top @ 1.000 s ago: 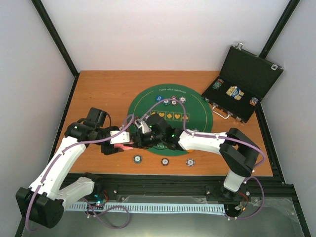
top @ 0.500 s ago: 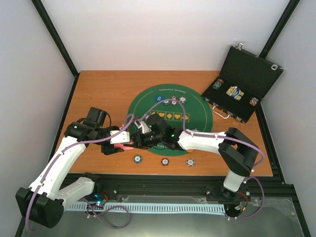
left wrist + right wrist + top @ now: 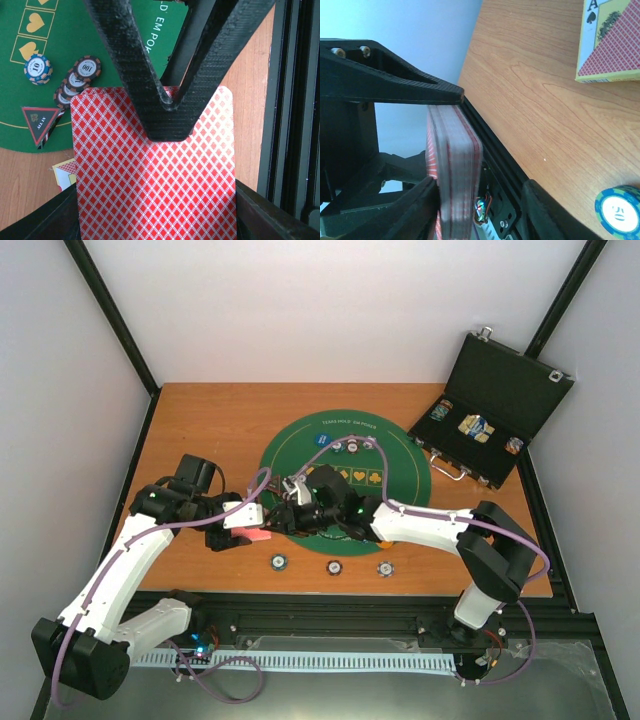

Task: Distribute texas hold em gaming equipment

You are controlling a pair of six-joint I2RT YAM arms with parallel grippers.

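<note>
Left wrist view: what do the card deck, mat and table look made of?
Card deck: likely coated card or plastic, smooth, with printed red diamond backs; the right wrist view shows thin, clean-stacked edges.
Green mat: looks like felt-type fabric, matte, with printed markings.
Table: wood or wood-look laminate, visible grain, slight sheen; cannot tell which.

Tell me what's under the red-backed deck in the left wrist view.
Showing past the deck: stacked poker chips, a card box corner, the green mat and the table. Anything directly beneath the deck is covered.
</note>
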